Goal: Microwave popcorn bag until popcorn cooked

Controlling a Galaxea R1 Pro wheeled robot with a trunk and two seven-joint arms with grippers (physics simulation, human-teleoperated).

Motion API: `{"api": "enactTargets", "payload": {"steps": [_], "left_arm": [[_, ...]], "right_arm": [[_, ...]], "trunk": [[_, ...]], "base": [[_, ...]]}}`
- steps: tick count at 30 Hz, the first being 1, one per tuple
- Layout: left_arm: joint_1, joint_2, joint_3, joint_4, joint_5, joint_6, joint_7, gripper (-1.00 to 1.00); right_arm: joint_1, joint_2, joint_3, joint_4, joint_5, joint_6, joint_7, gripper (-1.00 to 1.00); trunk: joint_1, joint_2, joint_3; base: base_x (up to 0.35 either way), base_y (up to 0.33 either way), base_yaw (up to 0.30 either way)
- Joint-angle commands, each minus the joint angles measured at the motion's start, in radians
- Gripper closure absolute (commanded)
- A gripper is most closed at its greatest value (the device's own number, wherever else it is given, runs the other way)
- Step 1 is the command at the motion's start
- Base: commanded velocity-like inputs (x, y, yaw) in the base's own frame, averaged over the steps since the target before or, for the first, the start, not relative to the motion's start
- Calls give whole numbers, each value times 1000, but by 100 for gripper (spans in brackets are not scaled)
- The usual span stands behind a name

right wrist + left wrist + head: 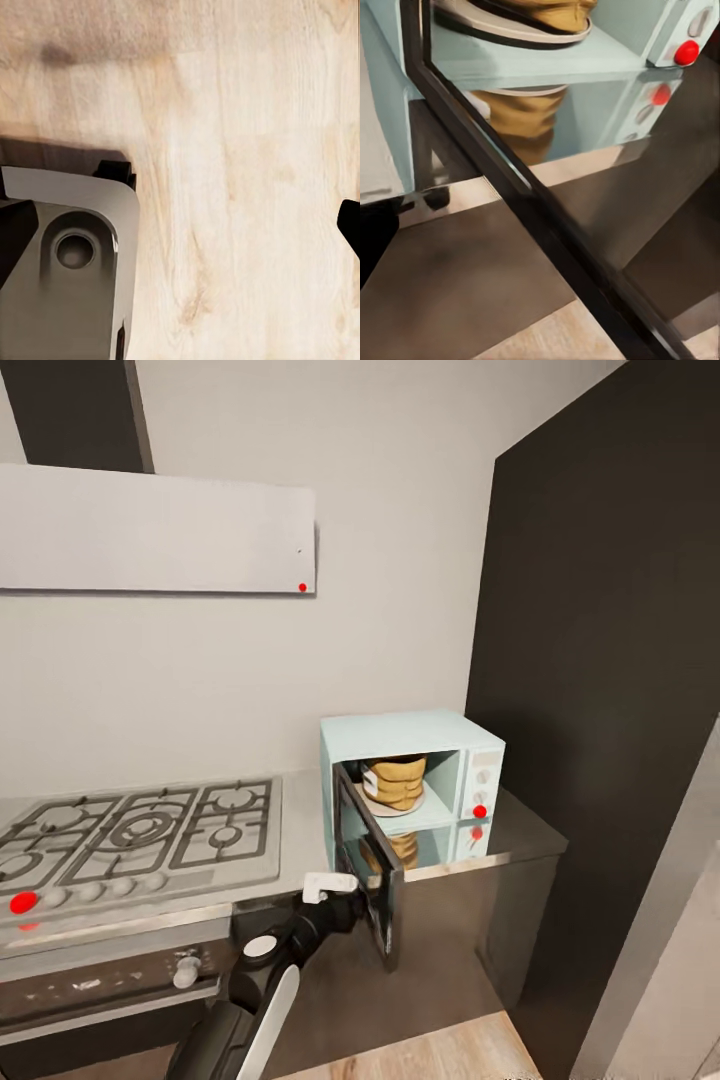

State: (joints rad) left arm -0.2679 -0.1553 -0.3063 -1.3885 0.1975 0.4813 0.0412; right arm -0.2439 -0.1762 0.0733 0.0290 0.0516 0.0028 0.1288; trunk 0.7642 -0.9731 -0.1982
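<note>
The mint-blue microwave (400, 735) stands on the steel countertop (525, 830) with its dark glass door (365, 860) swung open toward me. Inside it the mustard-yellow popcorn bag (395, 782) stands upright on the round turntable plate (418, 801); its mouth is hidden, so no popcorn shows. My left gripper (345, 895) is at the door's outer face near its lower edge. In the left wrist view the door's edge (532, 202) runs across, with one dark finger (375, 240) far to the side. My right gripper (180, 232) hangs open over the wood floor (247, 150).
A gas hob (140, 830) lies left of the microwave, a flat white hood (150, 530) above it and a dark oven (100, 980) below. A tall dark cabinet (610, 660) closes the right side. A red dot (480, 811) marks the microwave's panel.
</note>
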Motion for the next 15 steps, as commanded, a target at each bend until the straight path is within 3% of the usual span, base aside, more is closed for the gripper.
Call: {"api": "enactTargets", "payload": {"steps": [1, 10, 15], "left_arm": [[-1, -1, 0, -1, 13, 4, 3, -100], [-1, -6, 1, -1, 10, -7, 19, -100], [-1, -9, 4, -1, 11, -10, 85, -100]], "right_arm": [[-2, 0, 7, 2, 5, 0, 3, -100], [-2, 0, 6, 2, 5, 0, 2, -100], [-2, 1, 6, 2, 2, 0, 2, -100]], "trunk": [[0, -1, 0], [0, -1, 8], [0, -1, 12]], "base": [[0, 0, -192], [0, 0, -192], [0, 0, -193]]}}
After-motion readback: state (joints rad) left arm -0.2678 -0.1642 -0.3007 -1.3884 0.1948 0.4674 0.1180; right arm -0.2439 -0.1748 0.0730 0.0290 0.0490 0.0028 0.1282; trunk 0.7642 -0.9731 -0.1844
